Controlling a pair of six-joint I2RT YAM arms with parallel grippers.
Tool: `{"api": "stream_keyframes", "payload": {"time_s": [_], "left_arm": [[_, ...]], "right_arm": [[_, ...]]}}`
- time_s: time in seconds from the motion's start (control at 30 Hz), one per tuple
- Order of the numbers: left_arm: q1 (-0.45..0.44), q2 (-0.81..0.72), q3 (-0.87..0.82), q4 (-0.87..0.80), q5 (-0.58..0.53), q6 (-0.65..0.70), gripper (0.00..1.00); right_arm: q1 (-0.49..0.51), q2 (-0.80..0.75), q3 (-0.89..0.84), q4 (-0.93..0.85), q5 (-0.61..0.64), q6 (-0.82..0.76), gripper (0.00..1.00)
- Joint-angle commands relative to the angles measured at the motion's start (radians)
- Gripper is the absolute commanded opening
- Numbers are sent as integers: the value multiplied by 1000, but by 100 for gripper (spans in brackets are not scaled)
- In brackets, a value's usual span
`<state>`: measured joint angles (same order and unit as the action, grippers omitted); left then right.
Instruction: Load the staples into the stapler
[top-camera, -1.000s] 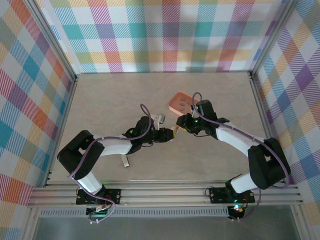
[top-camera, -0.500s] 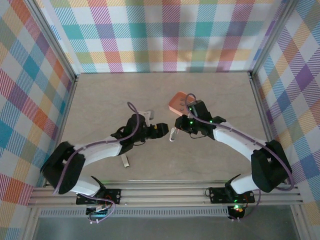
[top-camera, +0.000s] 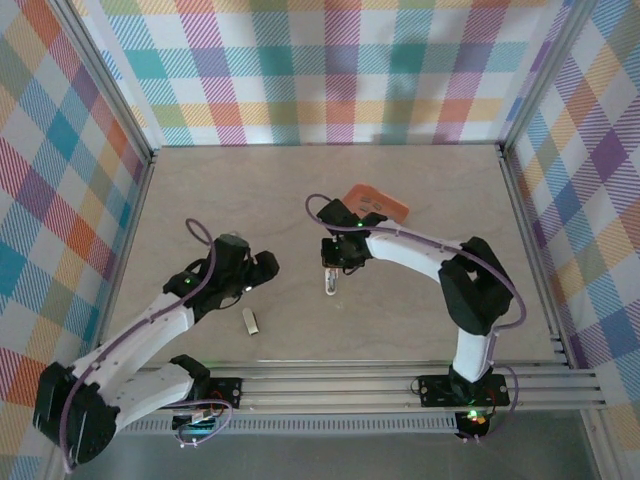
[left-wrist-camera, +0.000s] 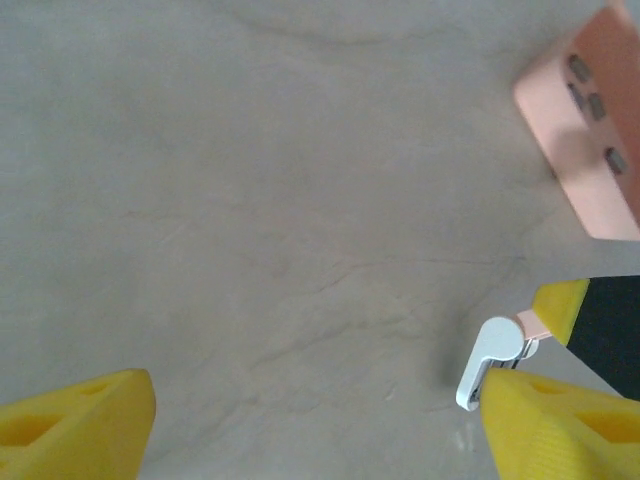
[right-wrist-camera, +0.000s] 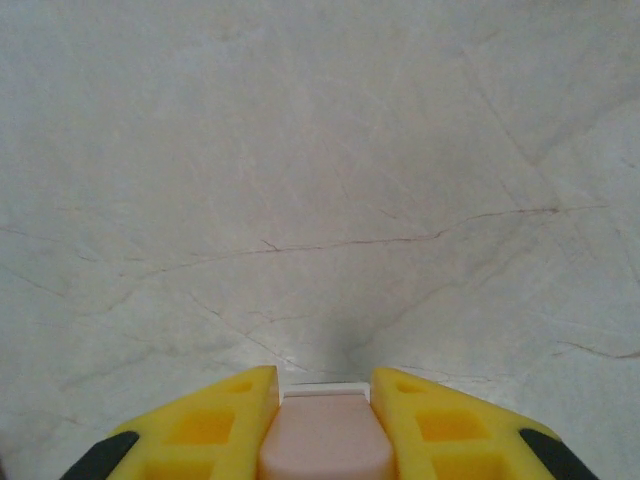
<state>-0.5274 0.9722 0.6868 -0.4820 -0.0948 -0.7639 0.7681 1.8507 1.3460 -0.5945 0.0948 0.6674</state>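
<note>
Right gripper (right-wrist-camera: 323, 385) is clamped on the pink stapler (right-wrist-camera: 325, 440), body wedged between both yellow fingers with the whitish end poking forward. The stapler hangs just near-left of the salmon tray (top-camera: 378, 204), low over the table (top-camera: 450, 230); can't tell whether it touches. My guess is it's held out like that so the open end faces the other arm and is steady for loading.

Staples (left-wrist-camera: 595, 105) sit as small grey blocks in the tray, none in the stapler that I can see, so loading looks not yet done.

Left gripper (left-wrist-camera: 320, 415) has its fingers spread wide with nothing between them. It is well left of the tray and nearer the bases, its camera aimed toward the stapler's white end. It looks free to go fetch a strip.

Right arm loops from its base past the right of the tray, then reaches leftward along the tray's near side, wrist tipped down. Left arm stretches low on a diagonal from its base.

Small grey-white piece (top-camera: 251, 320) lies loose, far near-left of the tray, beside the left arm.
</note>
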Motion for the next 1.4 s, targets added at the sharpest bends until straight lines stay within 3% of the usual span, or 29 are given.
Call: {"api": "stream_keyframes", "payload": {"time_s": [0.0, 0.33, 1.0, 1.37], "left_arm": [[6, -57, -27, -212, -76, -108, 83], [20, -6, -27, -335, -79, -188, 82], [21, 57, -76, -233, 83, -156, 79], [21, 144, -76, -206, 122, -135, 68]], "right_arm": [[6, 63, 88, -112, 39, -36, 20], [20, 180, 206, -185, 34, -48, 23], [86, 135, 183, -226, 186, 75, 26], [92, 116, 145, -210, 211, 115, 31]]}}
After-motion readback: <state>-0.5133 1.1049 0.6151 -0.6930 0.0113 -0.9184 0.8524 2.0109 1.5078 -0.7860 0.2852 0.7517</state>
